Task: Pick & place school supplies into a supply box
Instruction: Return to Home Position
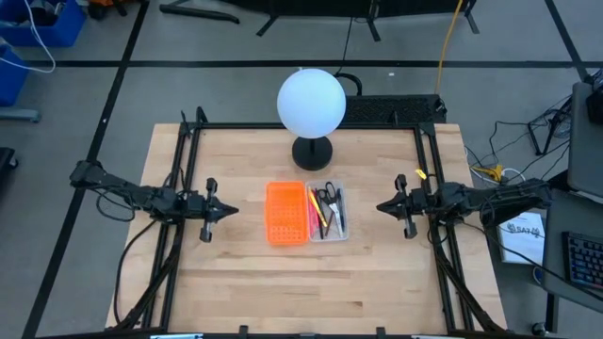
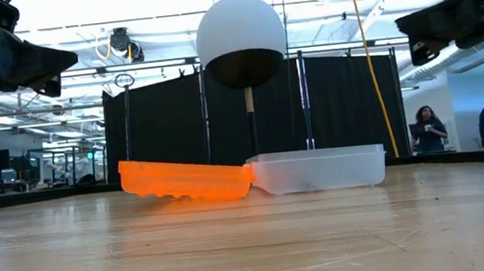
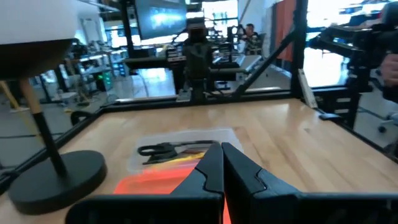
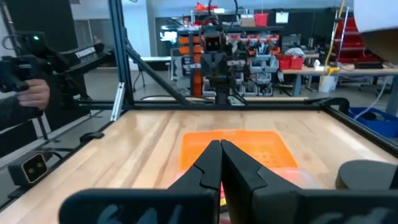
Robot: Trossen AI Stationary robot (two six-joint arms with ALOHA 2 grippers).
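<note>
Two grippers, both closed on nothing and held well above the table point(image 1: 236, 282). At centre-left of the high view, the left gripper point(image 1: 226, 212); at centre-right, the right gripper point(image 1: 383, 207), tips pointed inward at each other and well apart from the load in the middle. Fingers pressed tip to tip in each wrist view, nothing between them: a fitting rest pose with no item in hand.

Just right of centre, below the lamp point(image 1: 311, 101), the supply box point(image 1: 345, 224), touching the orange perforated piece point(image 1: 285, 214) on its left side. Inside the box, pens point(image 1: 318, 217) lying lengthwise, probably pink, yellow and black, though hard to separate from above, plus the scissors point(image 1: 329, 196) toward the upper end. Lengthwise most likely because of the narrow tray. No supplies visible loose on the table, so likely only the arms' retreat left to finish.
</note>
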